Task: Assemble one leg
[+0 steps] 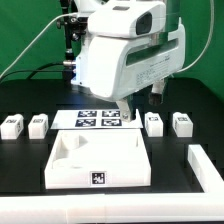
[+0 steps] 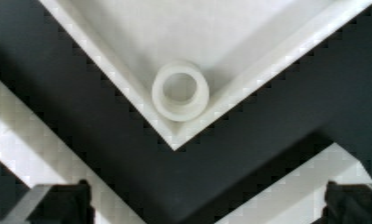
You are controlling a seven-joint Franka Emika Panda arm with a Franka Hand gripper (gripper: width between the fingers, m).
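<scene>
In the exterior view, one leg (image 1: 153, 123) sat on the black worktop (image 1: 30, 195) beside the marker board (image 1: 98, 119), its tagged face up. It was too small to judge its long axis. Three like it shared the row. The arm (image 1: 125, 50) hid part of the worktop's far edge.

In the wrist view, the gripper (image 2: 201, 205) was spread wide and held nothing, with only its dark tips showing, over the white plate (image 2: 254, 40) and its corner socket (image 2: 179, 90).

The exterior camera faced the arm (image 1: 125, 55) over the near edge of the bench (image 1: 25, 205), mid-range; the wrist camera looked closely down on the shared plate (image 1: 110, 165).
</scene>
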